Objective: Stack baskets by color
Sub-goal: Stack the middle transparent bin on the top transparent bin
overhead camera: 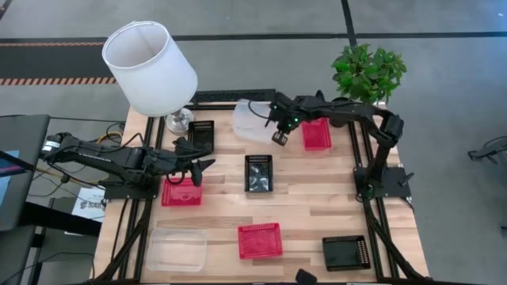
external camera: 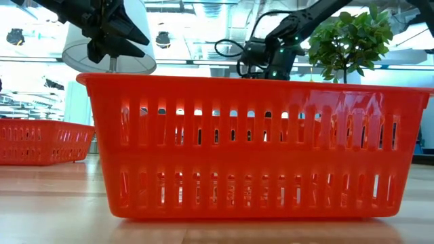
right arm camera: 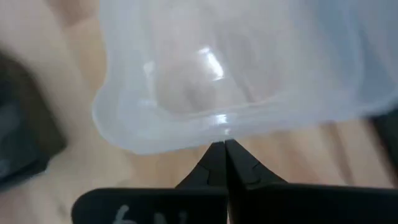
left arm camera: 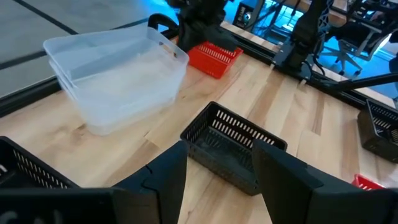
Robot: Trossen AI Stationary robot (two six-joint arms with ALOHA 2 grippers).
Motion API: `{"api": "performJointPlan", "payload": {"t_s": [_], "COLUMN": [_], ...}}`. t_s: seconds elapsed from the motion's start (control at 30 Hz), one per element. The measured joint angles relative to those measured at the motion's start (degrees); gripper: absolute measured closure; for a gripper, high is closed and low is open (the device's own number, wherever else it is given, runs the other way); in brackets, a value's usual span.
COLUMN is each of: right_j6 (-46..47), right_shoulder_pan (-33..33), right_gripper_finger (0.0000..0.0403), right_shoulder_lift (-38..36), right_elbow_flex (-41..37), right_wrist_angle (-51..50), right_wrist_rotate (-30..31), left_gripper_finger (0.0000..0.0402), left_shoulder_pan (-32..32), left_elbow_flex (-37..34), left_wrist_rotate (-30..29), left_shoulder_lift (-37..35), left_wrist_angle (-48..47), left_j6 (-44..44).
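Nearest the low camera stands a red basket point(external camera: 254, 146), at 6 o'clock on the table point(overhead camera: 317, 206), with a clear basket point(overhead camera: 176, 247) at 7 and a black basket point(overhead camera: 345, 252) at 5. At centre sits another black basket point(overhead camera: 258, 172). At 9 o'clock the left gripper point(overhead camera: 196, 170) hangs with fingers spread over a second red basket point(overhead camera: 181, 192). At 12 o'clock the right gripper point(right arm camera: 225, 163), fingers pressed together, meets the rim of the stacked clear baskets point(right arm camera: 249, 68); whether it pinches that rim I cannot tell. A third red basket point(overhead camera: 315, 133) lies at 1, a third black basket point(overhead camera: 201, 134) at 11. Risk, I judge: a thin, slick rim could slip free on lifting, or both clear baskets could rise together.
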Motion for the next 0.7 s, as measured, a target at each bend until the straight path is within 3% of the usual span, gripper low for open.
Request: {"api": "performJointPlan", "payload": {"t_s": [0.07,0.2,0.33,0.53,0.7], "right_j6": [0.57,-3.1,-4.65,0.91,1.19], "right_shoulder_pan": [-0.66,0.77,4.53,7.24,7.12], "right_gripper_finger": [0.04,0.04,0.0401,0.0401,0.0401], "right_shoulder_lift": [-0.56,-1.66,-1.38,0.1,0.52], "right_elbow_flex": [0.84,2.19,2.23,2.33,2.14], "right_wrist_angle": [-2.13,-11.65,-10.63,3.32,3.85], "right_wrist_rotate": [-2.28,-15.49,-22.64,-17.37,-11.91], "left_gripper_finger": [0.0232,0.0232,0.0232,0.0232,0.0232], "left_shoulder_pan": [0.0,0.0,0.0,0.0,0.0], "left_elbow_flex": [0.0,0.0,0.0,0.0,0.0], "left_wrist_rotate": [0.0,0.02,0.0,-0.14,-0.07], "left_shoulder_lift": [0.0,0.0,0.0,0.0,0.0], "left_wrist_angle": [-0.01,-0.03,-0.09,-0.45,-0.72], "left_j6": [-0.1,-0.92,-0.46,0.28,0.32]}}
